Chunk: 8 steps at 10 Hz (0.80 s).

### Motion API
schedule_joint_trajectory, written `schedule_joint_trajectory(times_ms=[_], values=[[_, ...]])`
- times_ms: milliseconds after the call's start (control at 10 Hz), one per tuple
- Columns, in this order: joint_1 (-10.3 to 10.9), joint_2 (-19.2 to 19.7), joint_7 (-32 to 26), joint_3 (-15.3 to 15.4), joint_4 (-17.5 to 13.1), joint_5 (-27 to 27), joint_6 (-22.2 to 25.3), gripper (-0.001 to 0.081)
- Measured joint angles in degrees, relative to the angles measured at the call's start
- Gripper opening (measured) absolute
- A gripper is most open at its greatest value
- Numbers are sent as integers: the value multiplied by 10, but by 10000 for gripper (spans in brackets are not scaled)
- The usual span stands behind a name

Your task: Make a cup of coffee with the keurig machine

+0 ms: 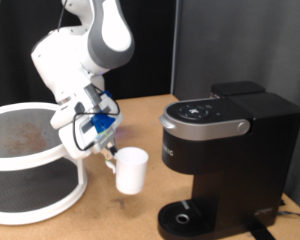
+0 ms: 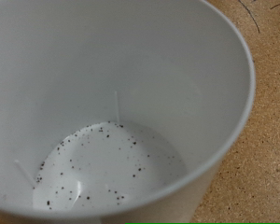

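The small white cup (image 1: 131, 171) hangs at my gripper (image 1: 113, 157), which grips it by the rim on the side towards the exterior view's left. The cup is slightly tilted, just above the wooden table. It is to the left of the black keurig machine (image 1: 226, 145) in the exterior view, a short way from its round drip base (image 1: 181, 216). The machine's lid is down. In the wrist view the cup's inside (image 2: 112, 121) fills the frame, with dark specks on its bottom. My fingers do not show there.
A white round two-tier stand (image 1: 30, 205) with a brownish top plate stands at the exterior view's left, close to the arm. A black curtain hangs behind the table. Bare wooden table (image 1: 120, 215) lies between the stand and the machine.
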<state>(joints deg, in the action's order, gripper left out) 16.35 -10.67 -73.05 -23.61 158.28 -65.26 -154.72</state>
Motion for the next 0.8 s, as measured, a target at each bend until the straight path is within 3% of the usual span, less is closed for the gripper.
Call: schedule_joint_trajectory(times_ms=[400, 800], values=[[16, 66, -117, 10, -36, -159, -8, 59], [27, 117, -151, 38, -68, -235, 3, 59]])
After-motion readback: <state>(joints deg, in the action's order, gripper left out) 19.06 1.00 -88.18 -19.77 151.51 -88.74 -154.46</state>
